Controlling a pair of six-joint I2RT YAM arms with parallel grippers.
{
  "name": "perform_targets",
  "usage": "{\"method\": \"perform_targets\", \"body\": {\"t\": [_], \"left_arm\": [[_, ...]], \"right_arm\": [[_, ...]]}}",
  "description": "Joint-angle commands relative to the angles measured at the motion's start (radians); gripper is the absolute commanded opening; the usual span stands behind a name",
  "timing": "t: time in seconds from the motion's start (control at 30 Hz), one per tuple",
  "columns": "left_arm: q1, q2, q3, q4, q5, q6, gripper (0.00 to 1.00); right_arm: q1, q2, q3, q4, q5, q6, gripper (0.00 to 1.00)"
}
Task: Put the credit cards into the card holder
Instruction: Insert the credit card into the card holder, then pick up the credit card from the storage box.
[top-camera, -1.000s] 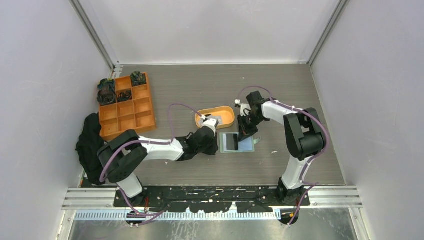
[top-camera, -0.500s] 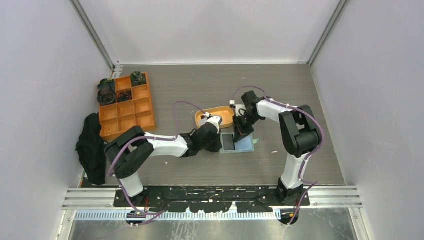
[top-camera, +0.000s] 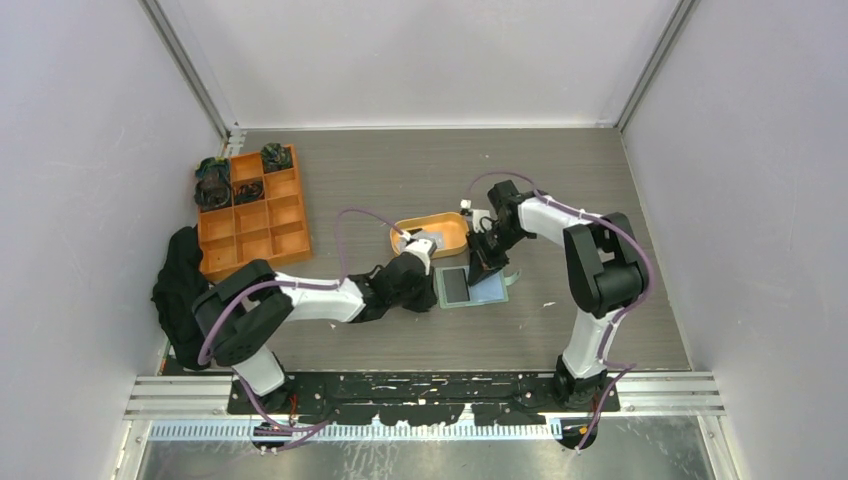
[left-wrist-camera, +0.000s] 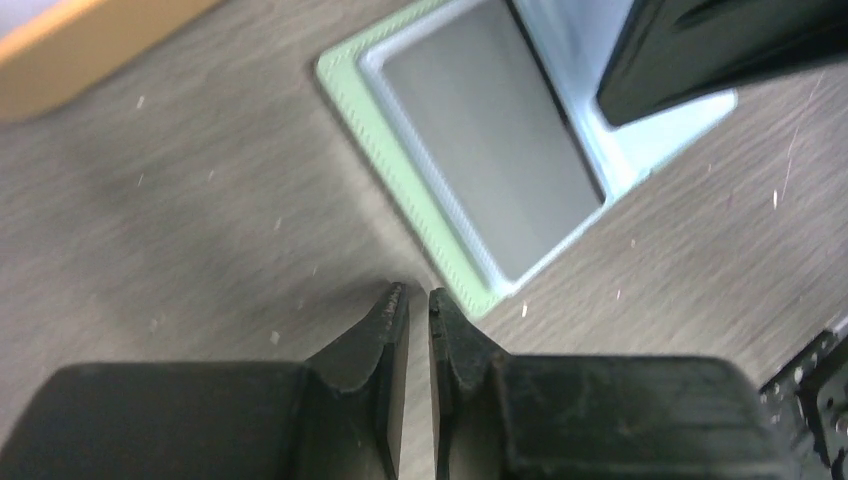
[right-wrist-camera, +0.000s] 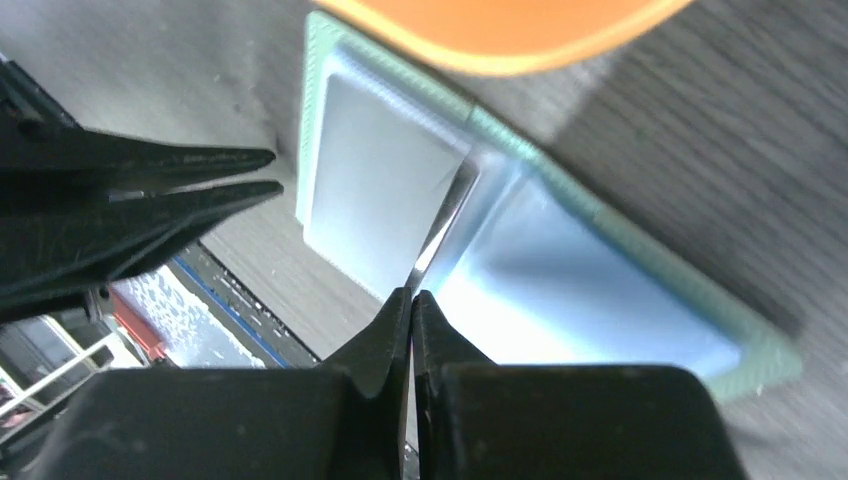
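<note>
The card holder (top-camera: 488, 292) is laid open and flat on the surface (top-camera: 400, 170), between the two sets of jaws. The jaws of the left arm (top-camera: 320, 298) are held low over the surface and are nearly closed: only a thin slit is left between the fingertips (left-wrist-camera: 392, 310), and nothing is gripped in it. The green stitched rim of the card holder (left-wrist-camera: 400, 175) is seen just ahead of those tips, apart from them. The half of the holder nearer these jaws is filled by a flat grey rectangle, seemingly a credit card (left-wrist-camera: 490, 140), while the far half is pale blue. The jaws of the right arm (top-camera: 545, 215) are pressed fully together and are poised over the holder's middle fold, with the fingertips (right-wrist-camera: 395, 320) pointed along it. A thin dark sliver with a bright edge is seen running from those tips toward the fold; whether it is a card gripped edge-on cannot be told. The credit card (right-wrist-camera: 385, 190) lies to one side of these closed tips and the pale half (right-wrist-camera: 600, 290) to the other. An orange oval tray (top-camera: 455, 218) is set just beyond both sets of jaws, beside the holder. An orange grid organiser (top-camera: 270, 215) and a black cloth (top-camera: 180, 295) are placed well away, behind the left arm.
</note>
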Motion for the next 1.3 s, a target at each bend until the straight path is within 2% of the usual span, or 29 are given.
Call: {"method": "perform_targets", "body": {"t": [0.0,0.13,0.23,0.27,0.3,0.4,0.43,0.53,0.63,0.77,0.87,1.07,1.17,1.27], "left_arm": [[-0.003,-0.161,-0.083,0.044,-0.008,0.022,0.15],[-0.002,-0.325,-0.155,0.045,-0.03,0.087,0.18],[0.0,-0.467,-0.207,0.042,-0.083,0.142,0.23],[0.004,-0.507,-0.225,0.038,-0.108,0.156,0.28],[0.009,-0.541,-0.238,0.033,-0.139,0.169,0.36],[0.034,-0.617,-0.266,0.042,-0.185,0.21,0.57],[0.048,-0.633,-0.271,0.047,-0.179,0.212,0.63],[0.105,-0.651,-0.274,0.05,-0.127,0.19,0.7],[0.165,-0.645,-0.265,0.037,-0.052,0.155,0.71],[0.242,-0.635,-0.273,0.04,0.015,0.082,0.7],[0.309,-0.598,-0.301,0.106,0.107,-0.012,0.69],[0.417,-0.441,-0.314,0.289,0.266,-0.147,0.64],[0.461,-0.376,-0.292,0.321,0.334,-0.181,0.61],[0.487,-0.329,-0.28,0.337,0.36,-0.194,0.6]], "right_arm": [[-0.02,-0.189,0.036,-0.06,-0.011,-0.107,0.09],[-0.024,-0.354,0.021,-0.036,0.038,-0.162,0.13],[-0.024,-0.486,0.007,0.044,0.113,-0.19,0.18],[-0.024,-0.517,0.002,0.083,0.147,-0.198,0.24],[-0.024,-0.545,0.006,0.109,0.179,-0.213,0.35],[-0.025,-0.566,0.033,0.168,0.218,-0.243,0.73],[-0.028,-0.552,0.051,0.174,0.193,-0.242,0.82],[-0.028,-0.443,0.179,0.104,0.044,-0.208,0.98],[-0.027,-0.337,0.241,0.092,-0.065,-0.156,0.99],[-0.022,-0.261,0.214,0.258,-0.15,-0.041,1.0],[0.008,-0.189,0.207,0.378,-0.213,0.056,0.99],[0.109,-0.047,0.255,0.414,-0.124,0.081,0.99],[0.137,0.036,0.3,0.405,-0.068,0.115,0.93],[0.154,0.102,0.348,0.364,-0.015,0.124,0.83]]}}
